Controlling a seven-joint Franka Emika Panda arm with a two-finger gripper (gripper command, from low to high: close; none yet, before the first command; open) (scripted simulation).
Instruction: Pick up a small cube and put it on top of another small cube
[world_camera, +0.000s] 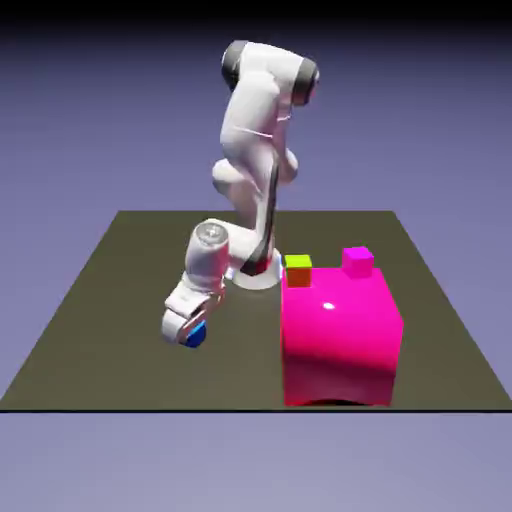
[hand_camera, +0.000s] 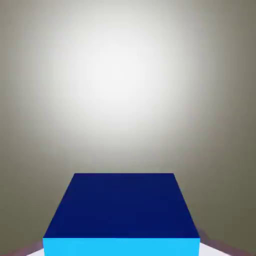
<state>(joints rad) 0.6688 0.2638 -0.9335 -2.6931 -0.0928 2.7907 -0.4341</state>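
So I had my gripper (hand_camera: 121, 245) closed on the little blue cube (world_camera: 195, 334), one finger either side, and in the hand view it sat big at the bottom with its dark blue side and a strip of bright cyan showing. Going by the huge glossy magenta block (world_camera: 340, 335), my hand and the cube were off toward the exterior view's left of it, not touching. The small pink cube (world_camera: 358, 262) showed by that block's far edge, with the green-topped orange cube (world_camera: 298, 271) at its far left corner.
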